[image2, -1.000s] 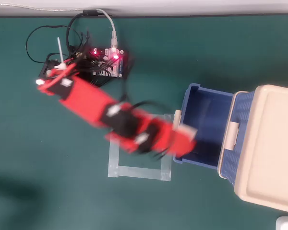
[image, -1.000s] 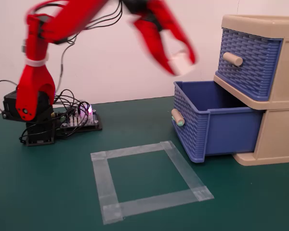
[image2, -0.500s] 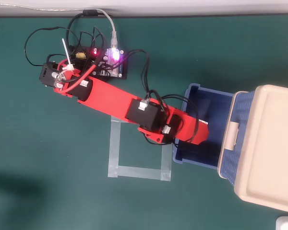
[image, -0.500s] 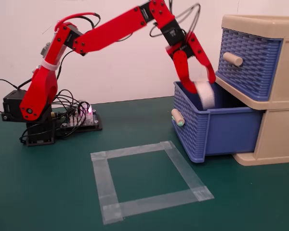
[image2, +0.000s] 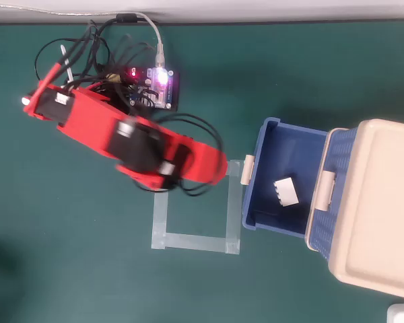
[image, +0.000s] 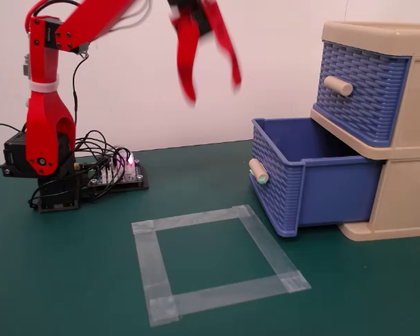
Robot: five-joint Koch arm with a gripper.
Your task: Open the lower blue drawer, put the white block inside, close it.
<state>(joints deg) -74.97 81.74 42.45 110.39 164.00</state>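
Your red arm [image: 52,105] is raised well above the desk [image: 70,280], and its fingers [image: 211,87] hang in the air, pointing down, to the left of the cabinet [image: 399,203] in the fixed view. The two fingers stand spread apart with clear wall showing between them, and nothing is held. They are motion-blurred, so you cannot read finer detail from them. In the overhead view the arm stretches from its base at upper left toward the drawer, its tip [image2: 215,165] near the taped square [image2: 196,239] and just short of the drawer front.

The lower blue drawer [image: 294,185] is pulled out of the beige cabinet. Its handle [image: 258,171], tipped pale teal-green, faces the arm. From above, you can see the white block [image2: 287,192] lying inside that drawer on its floor, studs along its left edge, somewhat tilted. It sits toward the cabinet side, apart from the drawer's front wall. In the fixed view the block is hidden behind the drawer's wall.

The upper blue drawer [image: 364,87] with the plain beige handle sits pushed in. The taped square lies on the green desk just left of the open drawer and has nothing inside it. A small circuit board [image2: 156,86] with lit pink lights rests beside the arm's base among black cables.
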